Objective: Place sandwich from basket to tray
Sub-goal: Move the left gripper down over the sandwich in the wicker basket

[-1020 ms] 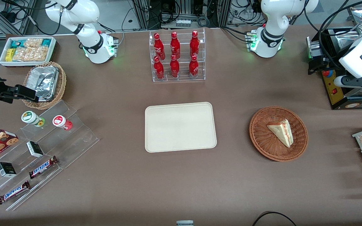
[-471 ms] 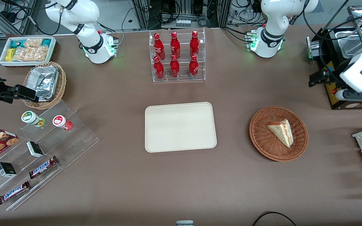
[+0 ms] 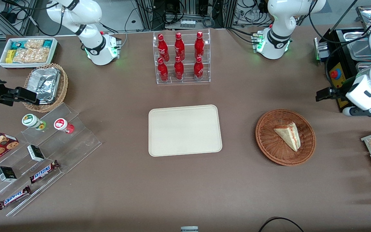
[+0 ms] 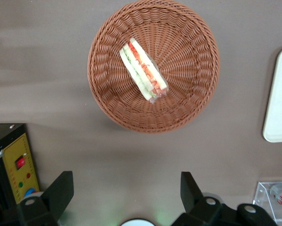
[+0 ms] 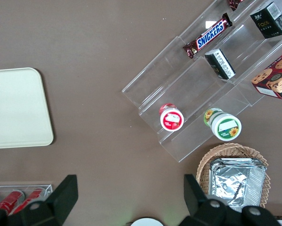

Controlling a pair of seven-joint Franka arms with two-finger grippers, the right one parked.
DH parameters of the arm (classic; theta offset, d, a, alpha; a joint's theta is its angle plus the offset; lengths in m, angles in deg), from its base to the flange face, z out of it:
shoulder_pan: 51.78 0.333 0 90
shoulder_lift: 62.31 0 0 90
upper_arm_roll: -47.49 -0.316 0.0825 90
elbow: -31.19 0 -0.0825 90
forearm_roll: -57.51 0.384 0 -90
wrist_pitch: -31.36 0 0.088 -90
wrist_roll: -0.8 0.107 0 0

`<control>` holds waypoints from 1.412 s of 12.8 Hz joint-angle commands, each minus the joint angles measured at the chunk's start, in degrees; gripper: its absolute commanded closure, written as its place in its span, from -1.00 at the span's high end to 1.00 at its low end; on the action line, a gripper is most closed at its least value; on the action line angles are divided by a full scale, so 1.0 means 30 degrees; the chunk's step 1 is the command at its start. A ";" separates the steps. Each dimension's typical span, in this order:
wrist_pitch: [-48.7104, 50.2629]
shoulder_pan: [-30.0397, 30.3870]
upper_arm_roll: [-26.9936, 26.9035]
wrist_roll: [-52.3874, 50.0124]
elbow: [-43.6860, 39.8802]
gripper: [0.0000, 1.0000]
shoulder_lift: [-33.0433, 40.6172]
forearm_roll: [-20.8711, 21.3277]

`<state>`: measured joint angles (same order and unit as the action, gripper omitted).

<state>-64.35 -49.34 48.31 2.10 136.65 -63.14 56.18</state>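
The surface [image 3: 185, 180] carries the empty tray [image 3: 185, 130] at its middle and the basket [image 3: 285, 137] toward the working arm's end. In the basket lies the sandwich [image 4: 143, 69], long axis slanting across the weave. The claw [image 4: 126, 193] hangs spread wide and empty, apparently just outside the basket's rim, farther from the front camera.

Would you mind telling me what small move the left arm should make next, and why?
Probably bring the gripper over the basket and lower it toward the sandwich. Its fingers stand open and empty above bare table just outside the basket's rim, while the sandwich lies untouched in the basket and the tray holds nothing.
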 commanded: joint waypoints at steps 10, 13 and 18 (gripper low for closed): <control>-0.9281 -0.0198 0.0252 -0.8594 0.5478 1.00 -0.0892 -0.0460; -1.0016 -0.0227 0.0281 -1.0938 0.5246 1.00 -0.1914 -0.1372; -1.0926 -0.1076 0.0515 -1.3735 0.4629 1.00 -0.3355 -0.1051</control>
<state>-96.79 -52.20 49.91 -37.97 151.76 -72.32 52.92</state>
